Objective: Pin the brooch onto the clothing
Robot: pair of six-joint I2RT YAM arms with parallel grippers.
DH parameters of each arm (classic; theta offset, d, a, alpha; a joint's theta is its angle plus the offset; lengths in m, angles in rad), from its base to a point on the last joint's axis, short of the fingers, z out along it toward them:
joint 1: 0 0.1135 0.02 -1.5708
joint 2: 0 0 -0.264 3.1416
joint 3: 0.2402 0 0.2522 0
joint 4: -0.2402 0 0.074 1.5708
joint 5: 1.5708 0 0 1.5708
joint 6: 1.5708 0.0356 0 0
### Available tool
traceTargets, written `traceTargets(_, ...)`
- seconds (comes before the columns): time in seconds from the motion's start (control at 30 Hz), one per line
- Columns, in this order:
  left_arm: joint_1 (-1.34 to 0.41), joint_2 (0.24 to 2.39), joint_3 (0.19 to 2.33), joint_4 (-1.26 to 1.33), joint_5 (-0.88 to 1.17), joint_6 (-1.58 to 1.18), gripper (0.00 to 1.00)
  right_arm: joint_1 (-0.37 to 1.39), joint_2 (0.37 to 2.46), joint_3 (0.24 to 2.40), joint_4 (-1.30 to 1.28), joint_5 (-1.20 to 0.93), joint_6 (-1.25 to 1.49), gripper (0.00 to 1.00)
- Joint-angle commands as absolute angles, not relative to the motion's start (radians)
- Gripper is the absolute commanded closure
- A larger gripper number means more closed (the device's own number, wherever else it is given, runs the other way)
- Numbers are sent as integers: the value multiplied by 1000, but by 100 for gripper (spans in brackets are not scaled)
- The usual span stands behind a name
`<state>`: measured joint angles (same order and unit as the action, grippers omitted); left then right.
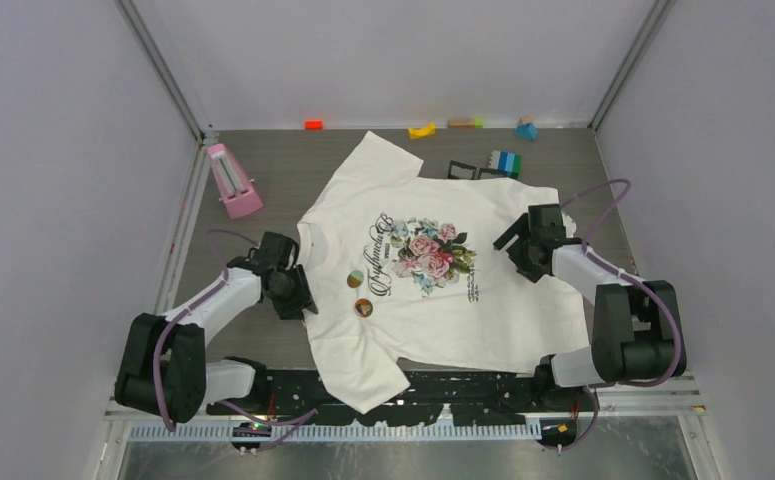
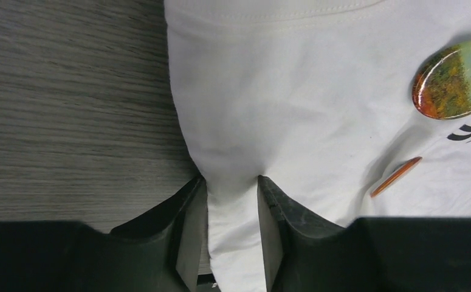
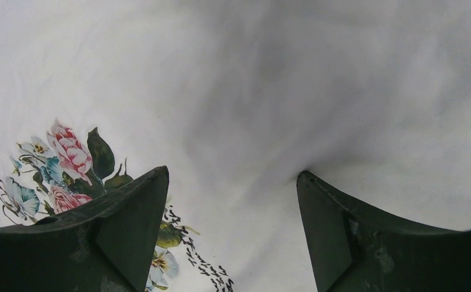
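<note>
— Where's the T-shirt [image 1: 483,310]?
— Flat on the bench [image 1: 283,160], mid. On its chest, by the print [image 1: 428,255]: far brooch [image 1: 355,279] & near brooch [image 1: 363,308].
— Fingers?
— L fingers [image 2: 187,231] pinch the shirt's edge; R fingers [image 3: 129,219] spread wide, empty, over fabric.

One brooch [image 2: 454,79] runs off the left wrist view's right edge.

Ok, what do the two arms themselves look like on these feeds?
The left arm and right arm match: white tubular links between bulky black joint housings, each trailing a looping purple cable. The fingers are dark, wedge-shaped and lightly scuffed. No markings are visible.
</note>
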<state>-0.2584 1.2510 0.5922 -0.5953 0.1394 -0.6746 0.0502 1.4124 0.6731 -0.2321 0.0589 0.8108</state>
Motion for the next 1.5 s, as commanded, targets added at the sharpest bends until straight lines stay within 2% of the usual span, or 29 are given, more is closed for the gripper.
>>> traceTargets(0.0, -265, 1304, 559, -582, 69, -673, 68, 51, 1451, 655, -224, 95, 828, 17)
traceTargets(0.1, -265, 1326, 570, -602, 46, -681, 92, 51, 1451, 666, -248, 108, 827, 17)
traceTargets(0.17, -265, 1337, 576, -615, 23, -690, 100, 51, 1451, 673, -266, 127, 825, 17)
traceTargets(0.53, -259, 1240, 575, -684, -96, -762, 100, 46, 1453, 701, -321, 204, 819, 17)
traceTargets(0.87, -241, 1232, 572, -671, -63, -748, 100, 35, 1440, 698, -321, 199, 788, 16)
traceTargets(0.9, -241, 1229, 574, -670, -56, -741, 98, 36, 1436, 699, -317, 192, 782, 15)
traceTargets(0.93, -241, 1222, 578, -667, -46, -734, 91, 37, 1433, 699, -308, 176, 768, 15)
traceTargets(0.97, -241, 1213, 583, -665, -38, -728, 80, 37, 1426, 699, -303, 169, 761, 14)
traceTargets(1.0, -241, 1199, 589, -663, -30, -721, 62, 36, 1423, 702, -299, 158, 742, 14)
traceTargets(1.1, -241, 1144, 619, -669, -27, -704, 21, 37, 1398, 721, -313, 156, 687, 12)
traceTargets(1.17, -241, 1107, 665, -677, -33, -681, 4, 37, 1378, 744, -346, 171, 652, 11)
traceTargets(1.2, -241, 1092, 689, -681, -37, -661, 1, 37, 1364, 764, -353, 178, 640, 11)
traceTargets(1.47, -241, 1071, 1015, -672, -158, -381, 0, 37, 1315, 974, -482, 244, 504, 11)
